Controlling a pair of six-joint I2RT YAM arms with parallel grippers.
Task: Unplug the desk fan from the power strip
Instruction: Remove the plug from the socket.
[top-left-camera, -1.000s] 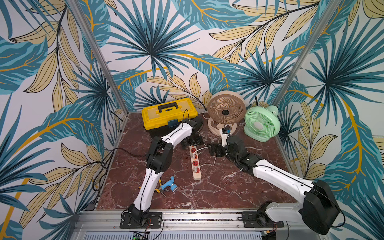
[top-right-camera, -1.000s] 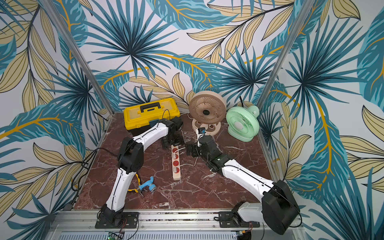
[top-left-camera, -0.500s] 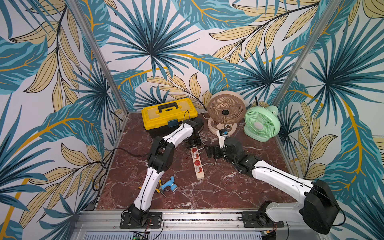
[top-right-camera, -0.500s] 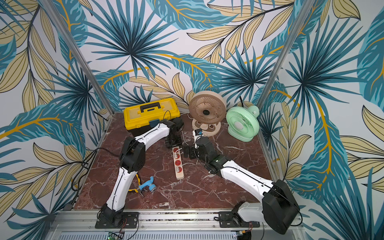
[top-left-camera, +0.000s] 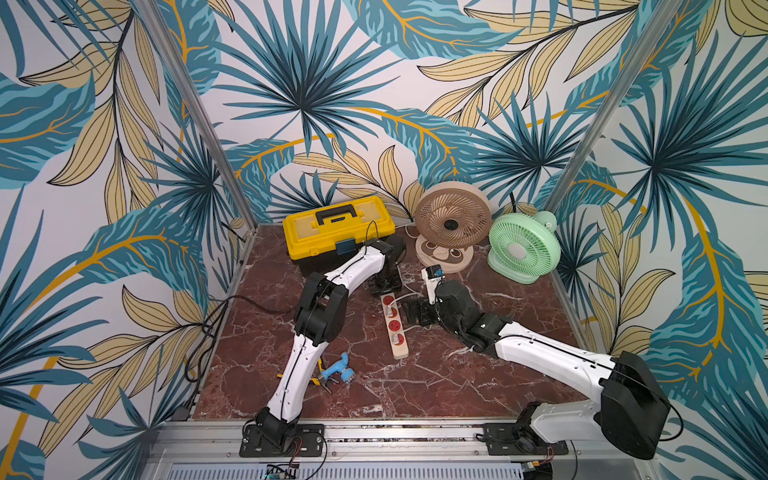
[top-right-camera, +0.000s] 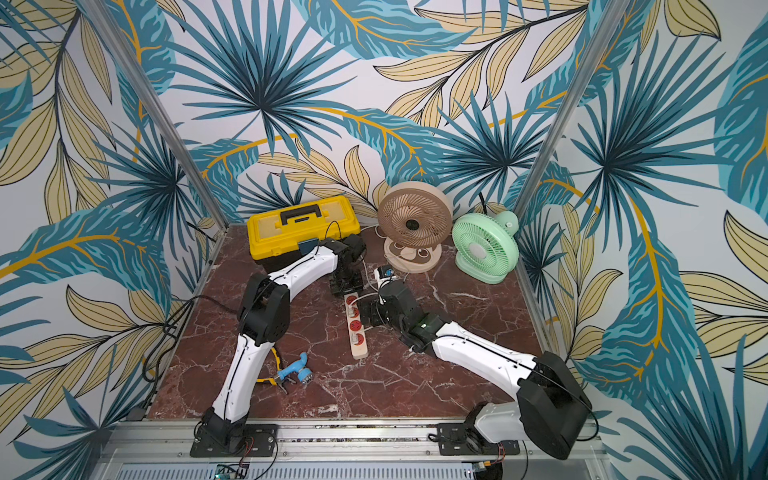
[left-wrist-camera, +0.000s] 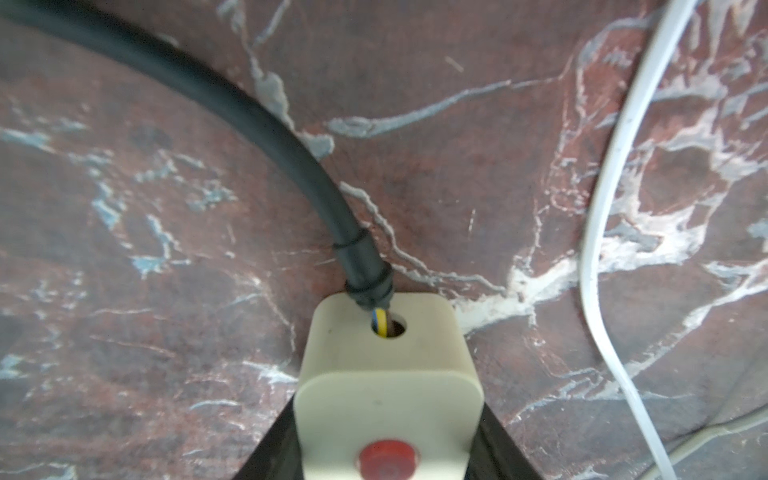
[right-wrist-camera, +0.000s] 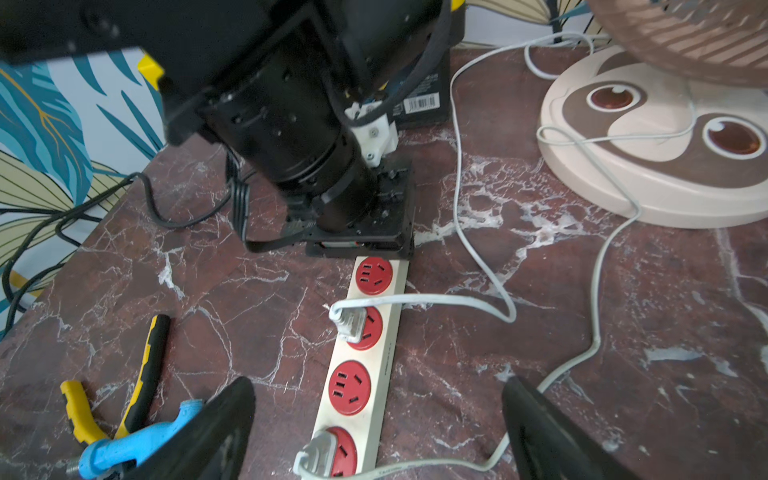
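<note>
The left gripper (left-wrist-camera: 384, 444) clamps the button end of the power strip (right-wrist-camera: 350, 388), while the right gripper (right-wrist-camera: 379, 419) hangs wide open near its two white plugs (right-wrist-camera: 351, 324).

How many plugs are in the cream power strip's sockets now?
2. On the cream power strip, one white plug fills the second red socket from the end at the left gripper; another fills the fourth. The other two are empty.

Nothing legible — the barcode label (right-wrist-camera: 421, 102) is too small (blurred).
</note>
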